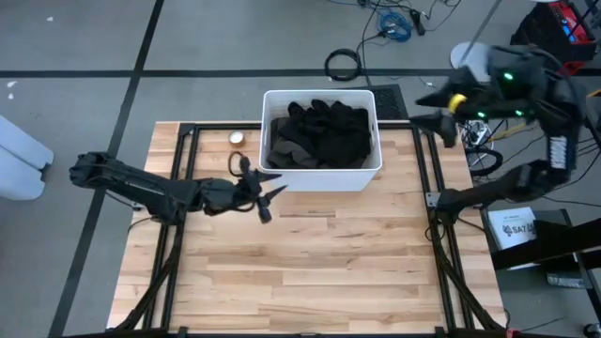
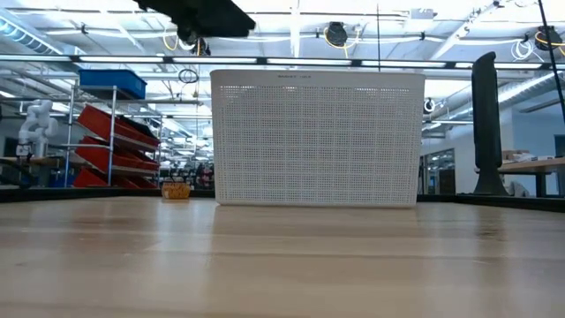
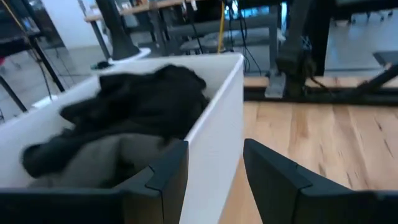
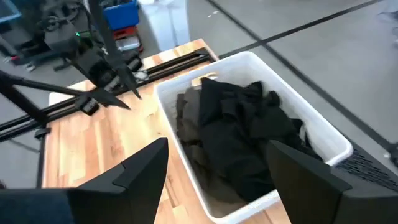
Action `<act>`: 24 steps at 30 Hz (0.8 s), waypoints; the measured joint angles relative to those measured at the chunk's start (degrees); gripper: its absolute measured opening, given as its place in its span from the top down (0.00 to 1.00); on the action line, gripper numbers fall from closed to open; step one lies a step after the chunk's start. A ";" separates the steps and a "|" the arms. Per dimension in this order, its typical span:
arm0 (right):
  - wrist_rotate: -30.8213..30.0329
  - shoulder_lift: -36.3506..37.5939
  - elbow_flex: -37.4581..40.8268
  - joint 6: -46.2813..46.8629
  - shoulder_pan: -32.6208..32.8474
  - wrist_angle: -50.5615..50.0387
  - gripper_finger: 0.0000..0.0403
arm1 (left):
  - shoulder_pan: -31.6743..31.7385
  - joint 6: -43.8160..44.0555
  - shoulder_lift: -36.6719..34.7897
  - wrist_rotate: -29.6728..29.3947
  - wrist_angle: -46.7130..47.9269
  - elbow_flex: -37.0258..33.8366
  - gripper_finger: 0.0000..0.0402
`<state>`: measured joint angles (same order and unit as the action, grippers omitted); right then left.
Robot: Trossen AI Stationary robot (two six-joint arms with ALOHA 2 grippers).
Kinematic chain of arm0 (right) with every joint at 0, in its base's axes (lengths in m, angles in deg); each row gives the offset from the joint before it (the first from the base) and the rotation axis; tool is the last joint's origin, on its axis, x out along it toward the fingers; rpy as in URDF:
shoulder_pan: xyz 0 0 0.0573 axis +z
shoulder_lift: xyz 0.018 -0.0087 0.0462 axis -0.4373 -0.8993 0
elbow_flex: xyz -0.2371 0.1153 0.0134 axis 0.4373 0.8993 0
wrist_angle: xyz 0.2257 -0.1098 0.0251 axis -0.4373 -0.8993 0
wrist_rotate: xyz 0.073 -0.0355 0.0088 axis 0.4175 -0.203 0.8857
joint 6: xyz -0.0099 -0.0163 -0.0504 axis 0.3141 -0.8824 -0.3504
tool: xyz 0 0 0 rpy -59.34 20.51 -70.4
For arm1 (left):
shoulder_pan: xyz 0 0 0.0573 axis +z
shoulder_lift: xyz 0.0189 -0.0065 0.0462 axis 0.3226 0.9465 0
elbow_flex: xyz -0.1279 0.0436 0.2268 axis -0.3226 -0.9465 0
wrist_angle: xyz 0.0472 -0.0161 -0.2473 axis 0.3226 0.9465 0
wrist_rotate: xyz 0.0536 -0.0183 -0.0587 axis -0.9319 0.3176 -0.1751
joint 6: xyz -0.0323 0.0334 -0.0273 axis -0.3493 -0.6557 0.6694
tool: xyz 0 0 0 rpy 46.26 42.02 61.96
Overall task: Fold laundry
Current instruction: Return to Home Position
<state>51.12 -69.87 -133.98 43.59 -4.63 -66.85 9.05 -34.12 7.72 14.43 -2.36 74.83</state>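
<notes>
Two empty tools agape: left tool, right tool flank bin; laundry inside.

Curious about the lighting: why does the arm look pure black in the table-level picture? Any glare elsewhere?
Low view: bright ceiling lights behind it turn the left arm into a silhouette. High view: even light, no glare on the table; green lamps glow on the right arm.
</notes>
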 joint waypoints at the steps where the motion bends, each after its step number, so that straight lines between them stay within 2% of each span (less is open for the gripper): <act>1: -0.88 1.78 1.57 0.46 0.00 0.37 0.35 | 0.23 -0.41 -1.02 0.00 0.29 0.02 0.59; 4: -2.56 7.93 8.66 1.75 -0.01 3.86 0.35 | 0.80 -1.93 -4.20 0.08 0.55 0.11 0.59; 7: -2.78 15.37 19.08 2.98 -0.02 10.41 0.35 | 1.12 -3.24 -7.94 0.07 1.56 0.11 0.59; 15: -2.10 35.99 55.27 7.42 -0.02 33.51 0.35 | 1.28 -3.85 -16.05 -0.36 7.09 0.15 0.59; 19: 4.01 43.68 74.55 10.47 -0.02 49.83 0.35 | 1.25 -2.59 -18.72 -2.67 12.21 0.15 0.59; 24: 14.99 48.23 95.02 14.43 0.00 73.72 0.35 | 1.25 0.60 -20.59 -5.09 19.14 0.15 0.59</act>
<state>66.11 -21.64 -38.96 58.02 -4.63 6.87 10.31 -33.53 -12.88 9.35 16.78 74.98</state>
